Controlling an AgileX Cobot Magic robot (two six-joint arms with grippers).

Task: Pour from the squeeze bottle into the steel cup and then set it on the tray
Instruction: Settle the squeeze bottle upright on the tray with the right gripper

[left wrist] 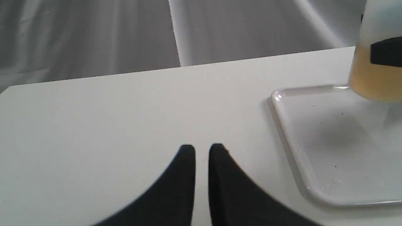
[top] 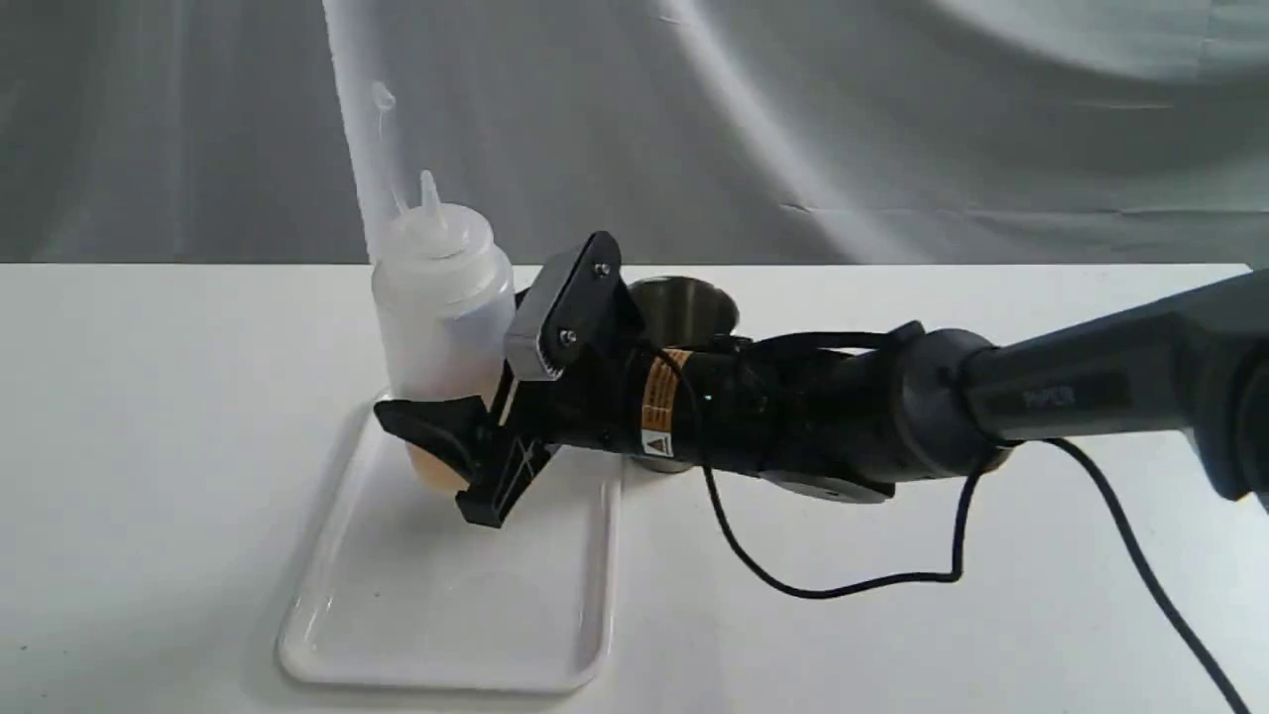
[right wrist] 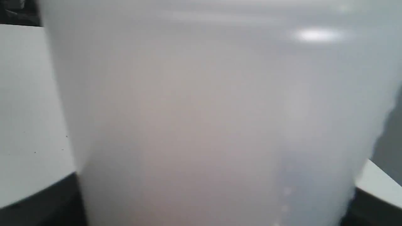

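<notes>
Tray (top: pixel 446 605), white and glossy with a low rim, lies nearest the exterior camera on a white table (top: pixel 149 446). Its near half is bare.

Over the tray's far end, the right gripper (top: pixel 486 367) comes in sideways from the right on a dark arm. It is rolled, so one finger is nearer the camera and the other farther back. The near black finger (top: pixel 421 426) crosses the front of the squeeze bottle (top: pixel 436 307), low on its body and just above the amber liquid pooled at its base. The other finger is hidden behind the bottle. The bottle is between the two, and the jaws are clamped on it. In the right wrist view its pale wall fills almost the whole frame, with a dark finger at each lower corner.

The bottle stands about upright, with its pointed nozzle (top: pixel 429 193) at the top. It is at the tray's far end. Whether its base rests on the tray or hangs just above it cannot be told.

A black cable (top: pixel 843 585) loops from the arm onto the table, to the right of the tray.

The steel cup (top: pixel 684 302) stands on the table behind the gripper's body, to the right of the bottle. Only its open rim and upper wall show.

Grey draped cloth (top: pixel 892 129) closes off the back.

In the left wrist view, the left gripper (left wrist: pixel 202 149) hovers over bare table beside the tray. Its black fingers are almost together, with a thin slit between them, and they hold nothing.
</notes>
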